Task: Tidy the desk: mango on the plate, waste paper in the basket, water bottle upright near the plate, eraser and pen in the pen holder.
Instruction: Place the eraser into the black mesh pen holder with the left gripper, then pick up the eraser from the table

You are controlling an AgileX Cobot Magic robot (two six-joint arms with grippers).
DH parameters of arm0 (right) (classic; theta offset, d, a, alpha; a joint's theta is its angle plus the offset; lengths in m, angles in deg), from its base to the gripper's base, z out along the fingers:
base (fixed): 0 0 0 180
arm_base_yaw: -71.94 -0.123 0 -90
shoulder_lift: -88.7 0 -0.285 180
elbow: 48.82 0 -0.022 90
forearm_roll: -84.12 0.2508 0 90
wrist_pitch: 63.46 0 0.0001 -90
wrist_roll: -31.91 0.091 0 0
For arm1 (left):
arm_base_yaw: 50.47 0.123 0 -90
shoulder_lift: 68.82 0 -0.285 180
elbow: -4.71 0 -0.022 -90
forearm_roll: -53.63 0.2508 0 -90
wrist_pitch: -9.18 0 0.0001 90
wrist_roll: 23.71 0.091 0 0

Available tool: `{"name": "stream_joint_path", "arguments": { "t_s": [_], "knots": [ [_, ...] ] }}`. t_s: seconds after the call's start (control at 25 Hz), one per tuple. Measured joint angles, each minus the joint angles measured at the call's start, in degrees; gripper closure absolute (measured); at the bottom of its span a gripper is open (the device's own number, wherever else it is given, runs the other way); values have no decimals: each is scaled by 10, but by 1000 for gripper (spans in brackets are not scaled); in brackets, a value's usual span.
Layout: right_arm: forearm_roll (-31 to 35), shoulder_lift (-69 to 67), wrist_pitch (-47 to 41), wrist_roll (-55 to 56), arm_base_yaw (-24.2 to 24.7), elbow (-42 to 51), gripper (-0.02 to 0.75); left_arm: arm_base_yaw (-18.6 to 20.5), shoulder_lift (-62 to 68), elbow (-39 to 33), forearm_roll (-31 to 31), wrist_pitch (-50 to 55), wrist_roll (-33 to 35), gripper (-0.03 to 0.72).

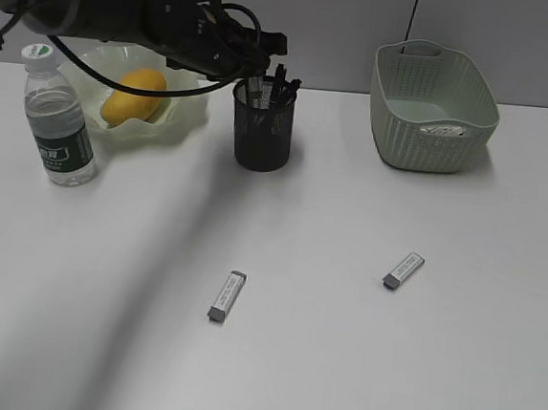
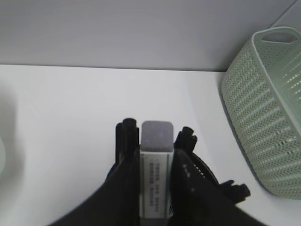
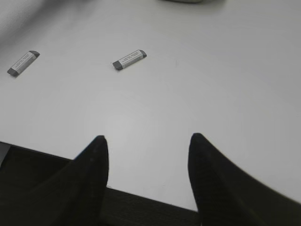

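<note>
My left gripper (image 1: pixel 257 71) hangs just above the black mesh pen holder (image 1: pixel 262 132), shut on a grey-and-white eraser (image 2: pixel 156 165) held lengthwise between its fingers. Pens (image 1: pixel 287 82) stick out of the holder. Two more erasers (image 1: pixel 227 296) (image 1: pixel 403 271) lie flat on the desk (image 1: pixel 356 366). The mango (image 1: pixel 135 95) lies on the green ruffled plate (image 1: pixel 188 113). Left of the plate the water bottle (image 1: pixel 59 119) stands upright. Waste paper (image 1: pixel 444 131) shows inside the basket (image 1: pixel 434 109). My right gripper (image 3: pixel 146 141) is open over the desk's near edge, holding nothing.
In the left wrist view the basket (image 2: pixel 268 117) is at the right, apart from the holder's rim (image 2: pixel 203 165). Both loose erasers (image 3: pixel 22 63) (image 3: pixel 129 60) lie ahead and to the left in the right wrist view. A grey wall runs behind the desk.
</note>
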Motion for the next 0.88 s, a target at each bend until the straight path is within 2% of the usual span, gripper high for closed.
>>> {"name": "stream_joint_path", "arguments": {
  "t_s": [0.08, 0.28, 0.36, 0.6, 0.72, 0.88],
  "knots": [
    [0, 0, 0, 0, 0, 0, 302, -1, 3, 0, -1, 4, 0, 510],
    [0, 0, 0, 1, 0, 0, 302, -1, 3, 0, -1, 10, 0, 359],
    [0, 0, 0, 1, 0, 0, 302, -1, 0, 0, -1, 12, 0, 325],
    [0, 0, 0, 1, 0, 0, 302, -1, -39, 0, 12, 49, 0, 305],
    [0, 0, 0, 1, 0, 0, 302, -1, -75, 1, 45, 123, 0, 305],
    [0, 0, 0, 1, 0, 0, 302, -1, -116, 3, 98, 272, 6, 305]
  ]
}}
